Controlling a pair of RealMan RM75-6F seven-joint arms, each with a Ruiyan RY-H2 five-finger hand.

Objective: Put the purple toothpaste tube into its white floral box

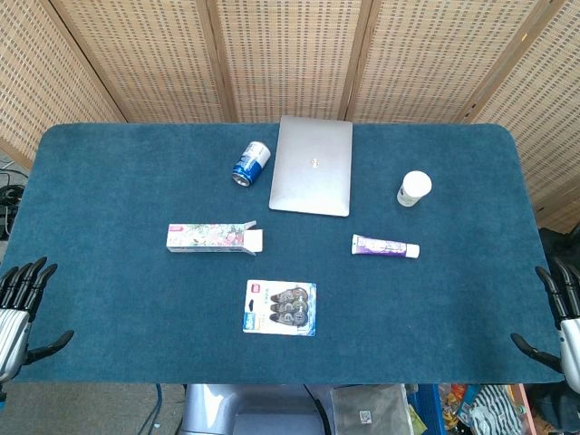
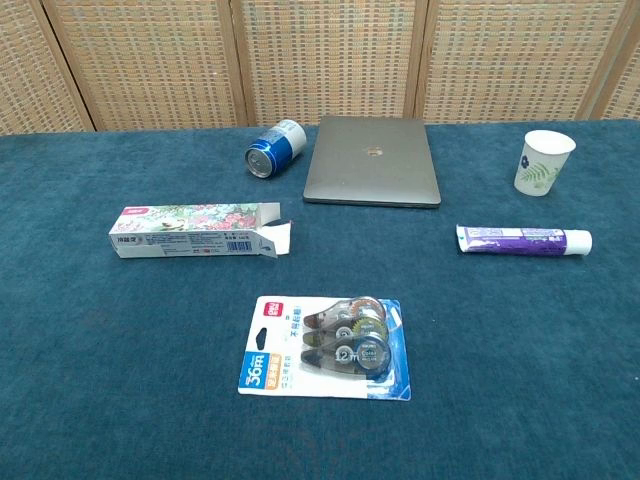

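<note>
We have not yet begun: the toothpaste tube (image 2: 523, 240) lies flat on the blue table (image 1: 109, 299), right of centre, its white cap pointing right, well apart from the floral box (image 2: 195, 232), which lies on its side left of centre with its flap open toward the tube. Between them, nearer us, sits a pack of correction tape (image 2: 325, 347); a laptop (image 1: 313, 165), a can (image 1: 250, 163) and a paper cup (image 2: 543, 162) stand farther back.

We judge the tube is best taken by our right hand (image 1: 560, 322) around its middle, kept level, then fed crimped end first into the open mouth while our left hand (image 1: 20, 313) steadies the box so it does not slide on the cloth.

Both hands hover above the near corners of the table, fingers spread apart, holding nothing.
</note>
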